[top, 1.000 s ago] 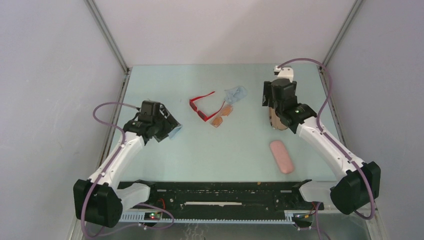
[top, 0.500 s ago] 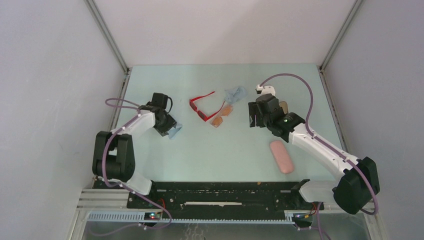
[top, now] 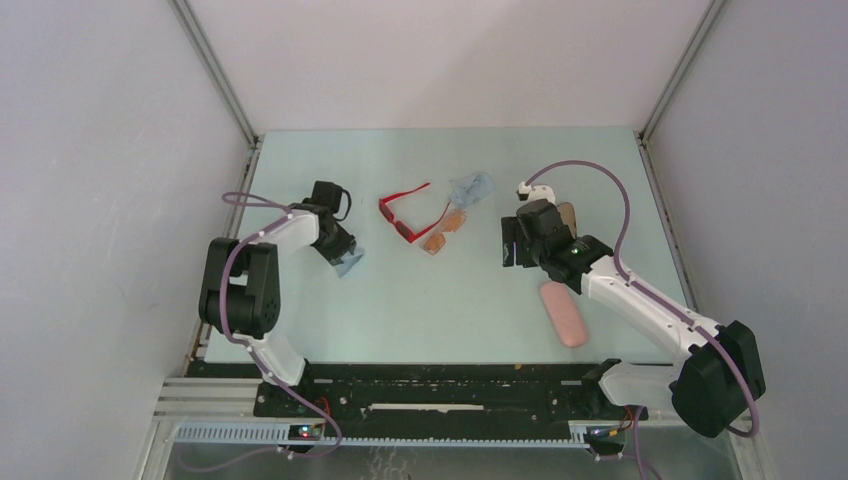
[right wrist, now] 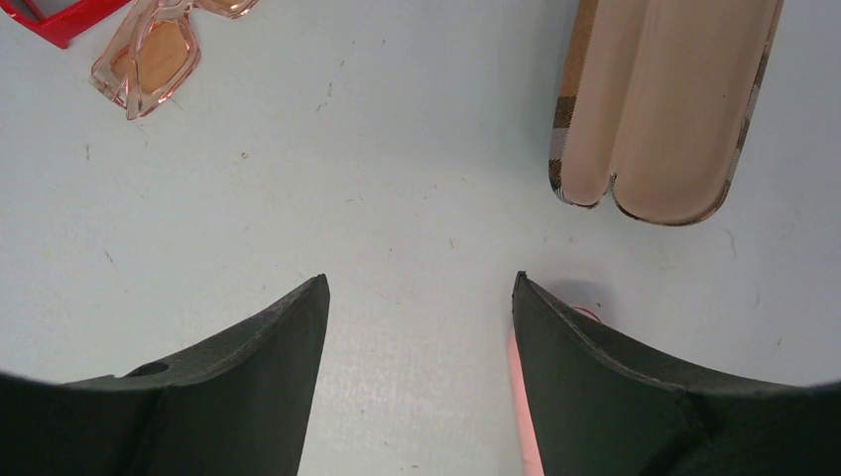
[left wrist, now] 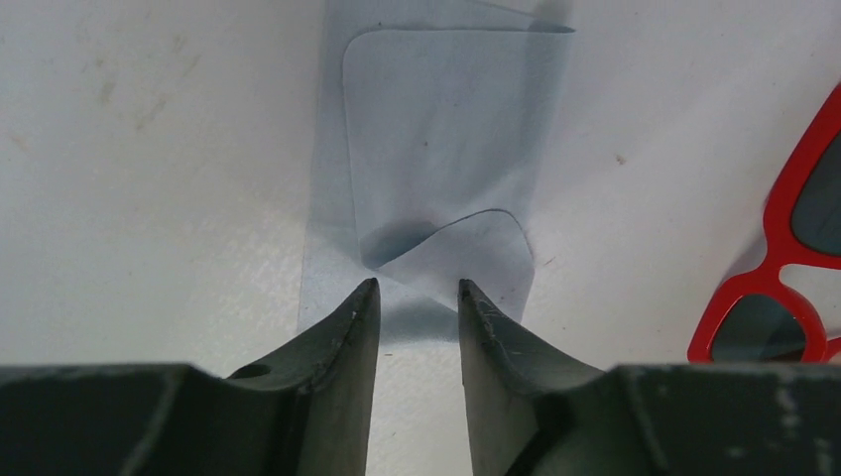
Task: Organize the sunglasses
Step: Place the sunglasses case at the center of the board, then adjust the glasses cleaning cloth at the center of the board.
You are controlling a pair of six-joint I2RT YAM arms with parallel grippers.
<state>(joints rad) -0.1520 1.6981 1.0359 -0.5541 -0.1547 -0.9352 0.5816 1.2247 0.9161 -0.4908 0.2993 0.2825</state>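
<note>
While the red sunglasses (top: 403, 215) and the orange-tinted pair (top: 445, 228) lie touching mid-table, outside any case, nothing looks organized yet. The left gripper (left wrist: 418, 285), jaws a narrow gap apart, straddles a blue cloth's (left wrist: 446, 149) curled corner without visibly pinching it. The right gripper (right wrist: 419, 278) hangs wide open and empty near the plaid case (right wrist: 660, 109).

Soft, even light from above fills all three views, bright and flat. Shadows are faint: the darkest lies under the lifted corner of the cloth (left wrist: 436, 178). Specks on the counter (right wrist: 397, 149) stay sharp in both wrist views.
</note>
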